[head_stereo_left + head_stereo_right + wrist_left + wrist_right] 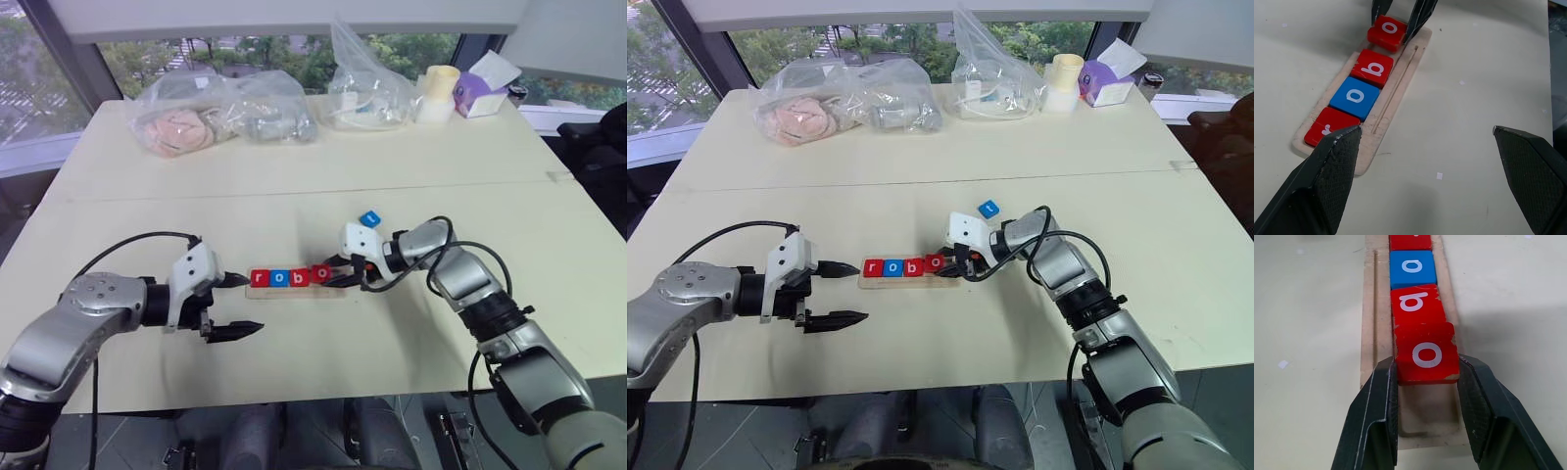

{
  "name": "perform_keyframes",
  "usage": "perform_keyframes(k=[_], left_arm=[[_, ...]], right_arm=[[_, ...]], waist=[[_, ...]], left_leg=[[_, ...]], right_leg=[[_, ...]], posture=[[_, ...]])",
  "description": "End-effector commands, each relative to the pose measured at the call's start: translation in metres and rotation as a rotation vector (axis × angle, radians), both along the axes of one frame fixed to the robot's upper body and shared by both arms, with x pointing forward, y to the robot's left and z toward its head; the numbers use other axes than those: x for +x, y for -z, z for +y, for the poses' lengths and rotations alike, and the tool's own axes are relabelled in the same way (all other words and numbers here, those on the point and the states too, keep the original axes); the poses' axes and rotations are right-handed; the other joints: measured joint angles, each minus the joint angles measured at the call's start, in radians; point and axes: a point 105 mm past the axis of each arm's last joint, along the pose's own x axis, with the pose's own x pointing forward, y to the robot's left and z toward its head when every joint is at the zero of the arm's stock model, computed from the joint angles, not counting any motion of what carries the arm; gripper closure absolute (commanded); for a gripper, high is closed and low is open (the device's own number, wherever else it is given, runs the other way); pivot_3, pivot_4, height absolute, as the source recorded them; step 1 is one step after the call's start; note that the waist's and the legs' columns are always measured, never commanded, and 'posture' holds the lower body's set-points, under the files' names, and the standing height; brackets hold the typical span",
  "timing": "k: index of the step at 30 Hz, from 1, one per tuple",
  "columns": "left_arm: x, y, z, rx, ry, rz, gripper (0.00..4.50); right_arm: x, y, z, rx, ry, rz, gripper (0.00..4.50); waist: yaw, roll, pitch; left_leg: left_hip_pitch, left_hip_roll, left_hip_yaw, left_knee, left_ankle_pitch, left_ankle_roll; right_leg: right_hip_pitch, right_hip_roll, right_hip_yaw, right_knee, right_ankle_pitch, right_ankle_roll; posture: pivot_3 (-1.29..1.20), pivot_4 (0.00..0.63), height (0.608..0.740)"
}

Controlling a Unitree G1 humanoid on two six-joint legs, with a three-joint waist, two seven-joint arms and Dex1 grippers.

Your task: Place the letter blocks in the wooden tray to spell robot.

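Evidently light and rigid, the red o block (1426,354) sits clamped by its side edges in the right gripper (1427,382) over the wooden tray (1368,318), while the left gripper (232,305) gapes empty.

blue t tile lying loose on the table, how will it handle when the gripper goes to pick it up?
The blue t tile looks rigid and flat, so it probably won't roll or tip. It appears small and thin, likely light, and may slide on the smooth table if nudged. Its low edges give fingers little to pinch.

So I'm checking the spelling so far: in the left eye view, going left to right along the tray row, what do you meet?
Left gripper → red r block → blue o block → red b block → red o block, pinched by the right gripper → blue t block, lying farther back on the table.
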Motion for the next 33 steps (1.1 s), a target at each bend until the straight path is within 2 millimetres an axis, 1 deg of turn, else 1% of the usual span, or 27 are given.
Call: perform_keyframes(k=[1, 2, 3, 5, 6, 7, 12, 14, 20, 22, 25, 26, 28, 30, 33], left_arm=[[0.000, -0.005, -0.004, -0.004, 0.017, -0.030, 0.00], [0.000, -0.004, -0.004, -0.005, 0.017, -0.030, 0.00], [0.000, -0.004, -0.004, -0.005, 0.016, -0.030, 0.00], [0.000, -0.004, -0.004, -0.004, 0.013, -0.032, 0.00], [0.001, -0.004, -0.004, -0.004, 0.012, -0.033, 0.00], [0.001, -0.004, -0.004, -0.004, 0.011, -0.034, 0.00], [0.001, -0.004, -0.003, -0.004, 0.007, -0.038, 0.00], [0.001, -0.004, -0.003, -0.008, 0.006, -0.037, 0.00], [0.002, -0.010, 0.002, -0.020, 0.000, -0.032, 0.00], [0.011, -0.023, 0.000, -0.094, -0.037, -0.077, 0.00], [0.026, -0.043, -0.003, -0.191, -0.099, -0.159, 0.00], [0.033, -0.045, -0.002, -0.187, -0.128, -0.194, 0.00], [0.039, -0.048, -0.001, -0.196, -0.154, -0.219, 0.00], [0.044, -0.053, -0.003, -0.227, -0.173, -0.226, 0.00], [0.049, -0.057, -0.008, -0.257, -0.181, -0.237, 0.00]], right_arm=[[-0.004, -0.007, 0.010, 0.025, -0.037, -0.029, 2.87], [-0.004, -0.007, 0.011, 0.027, -0.038, -0.031, 2.30], [-0.004, -0.009, 0.013, 0.033, -0.043, -0.033, 1.88], [-0.003, -0.013, 0.015, 0.052, -0.034, -0.053, 0.73], [0.000, -0.016, 0.015, 0.057, -0.021, -0.068, 0.22], [0.002, -0.018, 0.014, 0.062, -0.007, -0.082, 0.07], [0.011, -0.033, 0.005, 0.109, 0.065, -0.134, 0.07], [0.014, -0.039, -0.004, 0.122, 0.114, -0.170, 0.07], [0.022, -0.039, -0.027, 0.083, 0.226, -0.249, 0.07], [0.037, -0.044, -0.041, 0.131, 0.377, -0.273, 0.07], [0.057, -0.050, -0.062, 0.239, 0.642, -0.237, 0.07], [0.061, -0.049, -0.069, 0.260, 0.731, -0.210, 0.07], [0.065, -0.042, -0.078, 0.288, 0.874, -0.143, 0.07], [0.064, -0.034, -0.078, 0.290, 0.924, -0.104, 0.07], [0.064, -0.026, -0.074, 0.275, 0.949, -0.089, 0.07]], waist=[[0.000, 0.000, 0.000], [0.000, 0.000, 0.000], [0.000, 0.000, 0.000], [0.000, 0.000, 0.000], [0.000, 0.000, 0.000], [0.000, 0.000, 0.000], [0.001, 0.000, 0.000], [0.001, 0.000, 0.000], [0.002, 0.000, 0.000], [0.002, 0.000, 0.000], [0.003, 0.000, 0.000], [0.003, -0.001, 0.000], [0.002, 0.000, 0.000], [0.002, 0.000, 0.000], [0.001, 0.000, 0.000]], left_leg=[[0.000, 0.000, 0.000, 0.000, 0.000, 0.000], [0.000, 0.000, 0.000, 0.000, 0.000, 0.000], [0.000, 0.000, 0.000, 0.000, 0.000, 0.000], [0.000, 0.000, 0.000, 0.000, 0.000, 0.000], [0.000, 0.000, 0.000, 0.000, 0.000, 0.000], [0.000, 0.000, 0.000, 0.000, 0.000, 0.000], [0.000, 0.000, 0.000, 0.000, 0.000, -0.001], [0.000, 0.000, 0.000, 0.000, 0.000, -0.001], [0.000, 0.000, 0.000, 0.000, 0.000, -0.001], [0.000, 0.000, 0.000, 0.000, 0.000, -0.001], [0.000, 0.000, 0.000, 0.001, 0.001, -0.001], [0.000, 0.000, 0.000, 0.001, 0.001, -0.001], [0.000, 0.000, 0.000, 0.001, 0.001, -0.001], [0.001, 0.000, 0.000, 0.001, 0.001, -0.001], [0.001, 0.000, 0.000, 0.001, 0.001, -0.001]], right_leg=[[0.000, 0.000, 0.000, 0.000, 0.000, 0.000], [0.000, 0.000, 0.000, 0.000, 0.000, 0.000], [0.000, 0.000, 0.000, 0.001, 0.000, 0.000], [0.000, 0.000, 0.000, 0.001, 0.000, 0.000], [-0.001, 0.000, 0.000, 0.002, 0.000, 0.000], [-0.001, 0.000, 0.000, 0.002, 0.000, 0.000], [-0.001, 0.000, 0.000, 0.003, 0.000, 0.000], [-0.001, 0.000, 0.001, 0.003, 0.000, 0.000], [-0.001, 0.000, 0.001, 0.003, 0.000, 0.000], [-0.001, 0.000, 0.001, 0.003, 0.000, 0.000], [-0.001, 0.000, 0.001, 0.004, 0.000, 0.000], [-0.001, 0.000, 0.001, 0.004, 0.000, 0.000], [-0.001, 0.000, 0.001, 0.005, 0.001, 0.002], [-0.001, 0.001, 0.001, 0.005, 0.002, 0.003], [-0.001, 0.001, 0.001, 0.005, 0.002, 0.003]], posture=[[0.00, 0.150, 0.740], [0.00, 0.150, 0.740], [0.00, 0.150, 0.740], [0.00, 0.150, 0.740], [0.00, 0.150, 0.740], [0.00, 0.150, 0.740], [0.00, 0.150, 0.740], [0.00, 0.150, 0.740], [0.00, 0.150, 0.740], [0.00, 0.150, 0.740], [0.00, 0.150, 0.740], [0.00, 0.150, 0.740], [0.00, 0.150, 0.740], [0.00, 0.150, 0.740], [0.00, 0.150, 0.740]])
